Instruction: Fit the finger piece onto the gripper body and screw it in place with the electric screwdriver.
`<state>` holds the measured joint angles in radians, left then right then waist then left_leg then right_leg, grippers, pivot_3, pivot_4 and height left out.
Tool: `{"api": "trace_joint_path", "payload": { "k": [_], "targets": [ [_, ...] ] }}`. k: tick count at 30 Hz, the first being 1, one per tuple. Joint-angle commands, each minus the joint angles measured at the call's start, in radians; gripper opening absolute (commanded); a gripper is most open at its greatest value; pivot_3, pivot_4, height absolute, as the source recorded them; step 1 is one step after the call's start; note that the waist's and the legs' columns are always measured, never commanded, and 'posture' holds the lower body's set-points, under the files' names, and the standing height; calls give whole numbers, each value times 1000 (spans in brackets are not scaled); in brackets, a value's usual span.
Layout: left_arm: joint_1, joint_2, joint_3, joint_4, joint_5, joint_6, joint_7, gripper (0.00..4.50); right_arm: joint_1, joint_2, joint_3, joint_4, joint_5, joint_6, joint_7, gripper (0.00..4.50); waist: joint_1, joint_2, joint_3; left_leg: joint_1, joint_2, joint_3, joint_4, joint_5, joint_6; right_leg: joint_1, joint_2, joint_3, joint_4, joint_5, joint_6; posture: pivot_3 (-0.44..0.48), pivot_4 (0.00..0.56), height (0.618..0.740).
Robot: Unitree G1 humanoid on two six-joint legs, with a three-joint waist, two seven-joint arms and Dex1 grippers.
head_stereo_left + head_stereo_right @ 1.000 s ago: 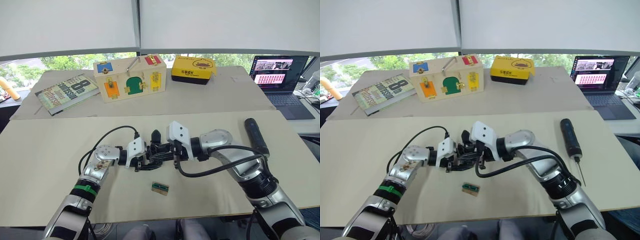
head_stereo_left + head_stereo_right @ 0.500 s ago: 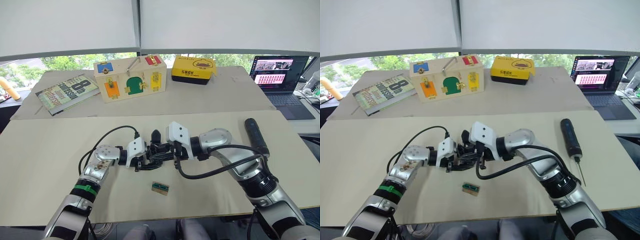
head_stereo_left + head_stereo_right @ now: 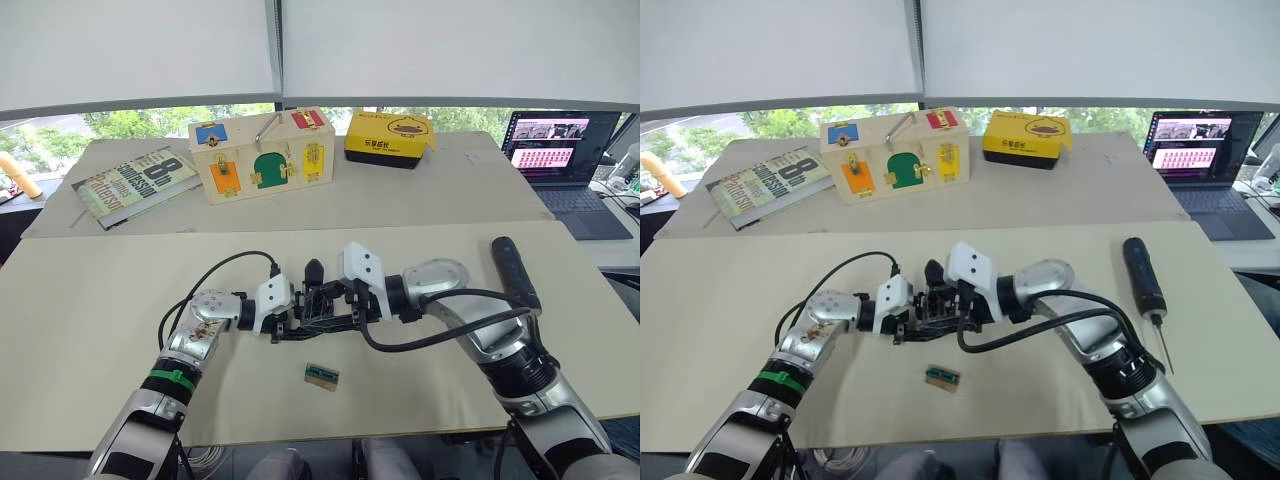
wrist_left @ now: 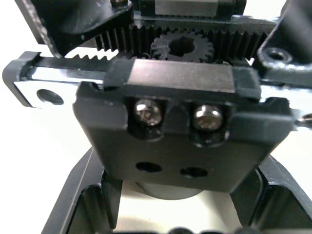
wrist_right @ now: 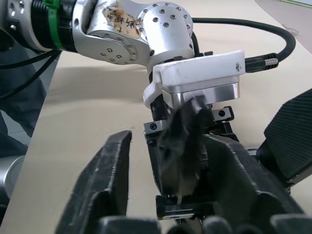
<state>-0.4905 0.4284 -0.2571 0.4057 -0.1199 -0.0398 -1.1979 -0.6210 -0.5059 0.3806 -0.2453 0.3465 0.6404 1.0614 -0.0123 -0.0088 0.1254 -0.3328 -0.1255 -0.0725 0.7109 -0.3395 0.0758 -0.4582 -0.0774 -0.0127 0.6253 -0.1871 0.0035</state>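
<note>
Office: laptop [image 3: 563,160], book [image 3: 133,184], window blinds [image 3: 300,50] by tables [image 3: 100,300]

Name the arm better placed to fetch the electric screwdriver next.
Right. The electric screwdriver lies on the table's right side, beside the right arm. The left gripper is at the gripper body, far from it, likely steadying it.
</note>
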Motion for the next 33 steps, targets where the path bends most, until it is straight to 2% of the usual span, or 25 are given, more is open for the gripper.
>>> {"api": "trace_joint_path", "payload": {
  "k": [1, 7, 9, 11, 12, 26, 33],
  "targets": [
    [34, 11, -24, 44, 36, 18, 5, 2361, 10, -30, -41, -61, 27, -35, 34, 2437, 1, 0, 0, 0, 0, 0, 0, 0, 0, 0, 0, 0, 0, 0, 0, 0, 150, 740],
    [26, 3, -17, 71, 39, 7, 25, 2361, 50, -33, -96, -76, 63, -104, 52, 2437, 2, 0, 0, 0, 0, 0, 0, 0, 0, 0, 0, 0, -1, 0, 0, 0, 150, 740],
    [26, 0, -12, 75, 35, 11, 28, 3417, 65, -24, -113, -80, 70, -134, 54, 2474, 3, 0, 0, 0, 0, 0, 0, 0, 0, 1, 0, 0, -1, 0, 0, 0, 150, 740],
    [26, 2, -13, 75, 40, 2, 32, 4236, 75, -23, -119, -80, 66, -150, 48, 2474, 3, 0, 0, 0, 0, 0, 0, 0, 0, 1, 0, 0, -1, 0, 0, 0, 150, 740],
    [27, 3, -13, 73, 40, 0, 32, 4446, 80, -24, -121, -78, 61, -162, 46, 2474, 3, 0, 0, 0, 0, 0, 0, 0, 0, 1, 0, 0, -1, 0, 0, 0, 150, 740],
    [94, 67, 29, -6, -3, -10, -4, 4446, 176, -51, -186, -74, 63, -235, 28, 2474, -1, 0, 0, 0, 1, 0, -1, 0, 0, 0, 1, 0, -1, 0, 0, 0, 150, 740],
    [165, 144, 120, -115, -124, 46, -62, 4446, 264, -95, -266, -109, 105, -271, 40, 2474, 0, 1, 1, 0, 1, 0, -1, -1, 0, -1, 1, 0, -1, 0, 0, 0, 150, 740]
  ]
}}
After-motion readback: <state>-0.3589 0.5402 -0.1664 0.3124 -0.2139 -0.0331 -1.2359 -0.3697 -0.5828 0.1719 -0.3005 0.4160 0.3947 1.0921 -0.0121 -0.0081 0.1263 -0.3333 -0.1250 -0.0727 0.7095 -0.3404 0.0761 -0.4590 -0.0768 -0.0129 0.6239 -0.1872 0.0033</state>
